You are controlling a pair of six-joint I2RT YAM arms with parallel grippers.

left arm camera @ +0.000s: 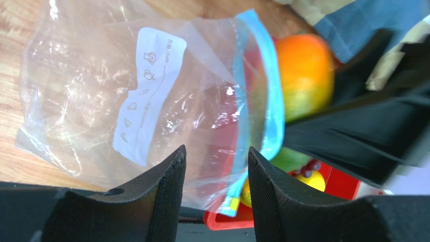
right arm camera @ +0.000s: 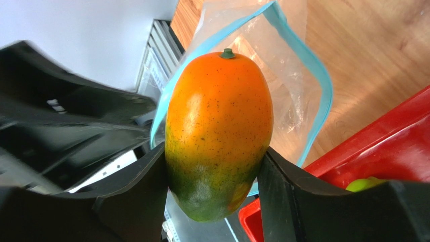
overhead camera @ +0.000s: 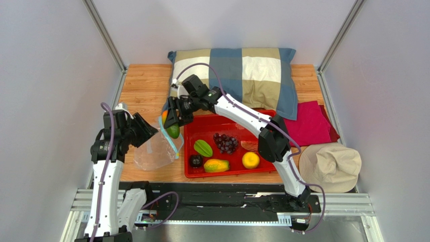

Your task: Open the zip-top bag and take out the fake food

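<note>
The zip-top bag (overhead camera: pixel 154 151) is in the air above the wooden table left of the red tray, its blue-green zip mouth (left arm camera: pixel 270 101) gaping toward the tray. My right gripper (right arm camera: pixel 214 148) is shut on an orange-green mango (right arm camera: pixel 219 126), held just outside the bag's mouth (right arm camera: pixel 323 91) and above the tray's left edge (overhead camera: pixel 173 132). My left gripper (left arm camera: pixel 216 151) is open; the bag's (left arm camera: pixel 151 91) lower edge shows in the gap between its fingers, unpinched. In the top view that gripper (overhead camera: pixel 144 130) sits at the bag's upper left corner.
The red tray (overhead camera: pixel 227 175) holds a green star fruit (overhead camera: pixel 203 147), purple grapes (overhead camera: pixel 225 142), a dark round fruit (overhead camera: pixel 196 161), a second mango (overhead camera: pixel 216 165), a citrus (overhead camera: pixel 250 160) and a meat slice (overhead camera: pixel 250 145). Behind lies a plaid pillow (overhead camera: pixel 252 70); right, a red cloth (overhead camera: pixel 308 123) and beige hat (overhead camera: pixel 330 164).
</note>
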